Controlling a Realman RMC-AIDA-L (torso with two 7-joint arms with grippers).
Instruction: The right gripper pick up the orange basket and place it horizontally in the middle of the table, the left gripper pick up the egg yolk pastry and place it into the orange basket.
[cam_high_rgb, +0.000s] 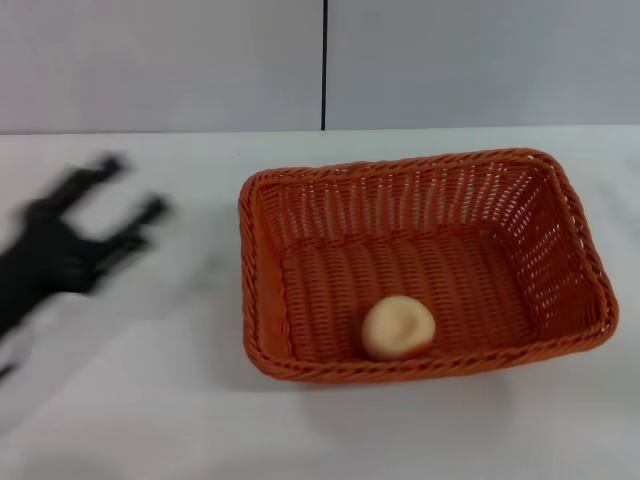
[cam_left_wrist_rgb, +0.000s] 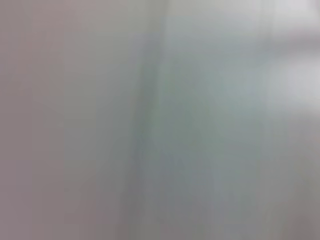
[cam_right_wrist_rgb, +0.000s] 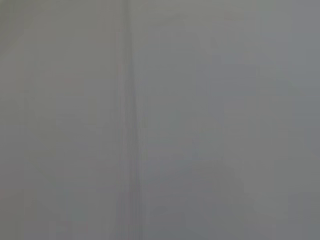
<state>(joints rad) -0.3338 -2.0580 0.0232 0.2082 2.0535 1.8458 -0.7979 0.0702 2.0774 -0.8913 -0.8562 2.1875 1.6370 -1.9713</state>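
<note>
The egg yolk pastry (cam_high_rgb: 398, 327) is seen lying inside the orange basket (cam_high_rgb: 300, 205), on the basket's woven floor close to the near wall, in the lower centre of the head view. Its pale domed side is turned toward the camera, with a thin reddish edge showing at the lower right. The basket is set with its long side running across the frame, resting flat on the table (cam_high_rgb: 150, 400), slightly right of centre, its braided rim unbroken all round.

The left gripper (cam_high_rgb: 125, 200) is pictured at the left edge of the frame, well apart from the basket and blurred. Its two black forked fingers (cam_high_rgb: 95, 172) are spread apart and nothing is held between them; they point toward the upper right. The claw is not touching the tabletop.

The right gripper is not shown in the head view.

Behind the table, a pale wall (cam_high_rgb: 480, 60) divided by a dark vertical seam (cam_high_rgb: 324, 60) is visible. Only blurred grey surfaces are shown in the two wrist views.
</note>
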